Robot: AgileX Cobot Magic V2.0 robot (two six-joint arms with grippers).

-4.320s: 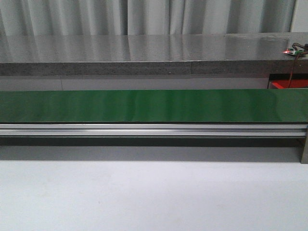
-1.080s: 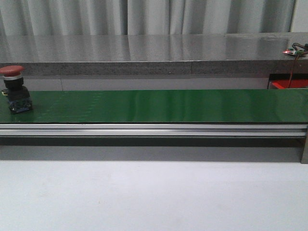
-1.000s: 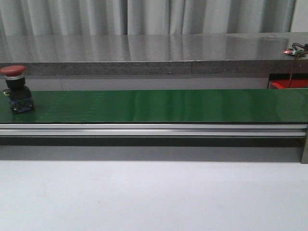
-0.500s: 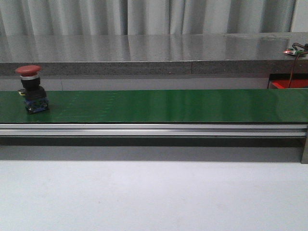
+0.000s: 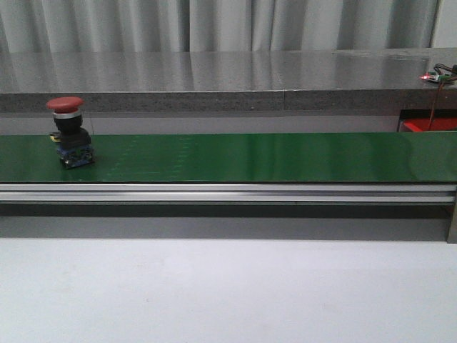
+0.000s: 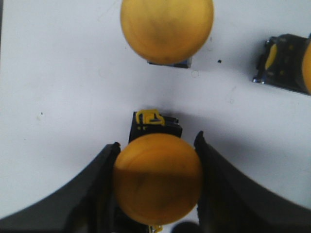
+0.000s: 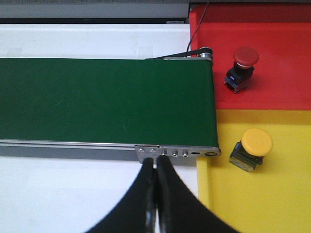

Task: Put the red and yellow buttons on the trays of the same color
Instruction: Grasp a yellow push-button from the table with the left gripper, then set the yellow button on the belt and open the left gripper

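A red button (image 5: 70, 132) with a black and blue base stands upright on the green conveyor belt (image 5: 271, 157), near its left end. My left gripper (image 6: 157, 141) is shut on a yellow button (image 6: 158, 182), one finger pressed against each side of its cap, above a white surface. Two more yellow buttons (image 6: 166, 29) (image 6: 286, 63) lie on that surface farther out. My right gripper (image 7: 155, 162) is shut with nothing in it, just off the belt's end. Beyond that end, a red button (image 7: 241, 65) sits on the red tray (image 7: 286, 92) and a yellow button (image 7: 252, 148) on the yellow tray (image 7: 272, 199).
The belt's aluminium rail (image 5: 228, 191) runs along its near side. A grey counter (image 5: 214, 78) stands behind the belt. White tabletop (image 5: 228, 286) spreads in front of it. A cable (image 7: 197, 26) crosses the red tray's corner by the belt roller.
The red button came into view at the belt's left end and has ridden steadily to the right along it. Earlier the belt carried nothing.
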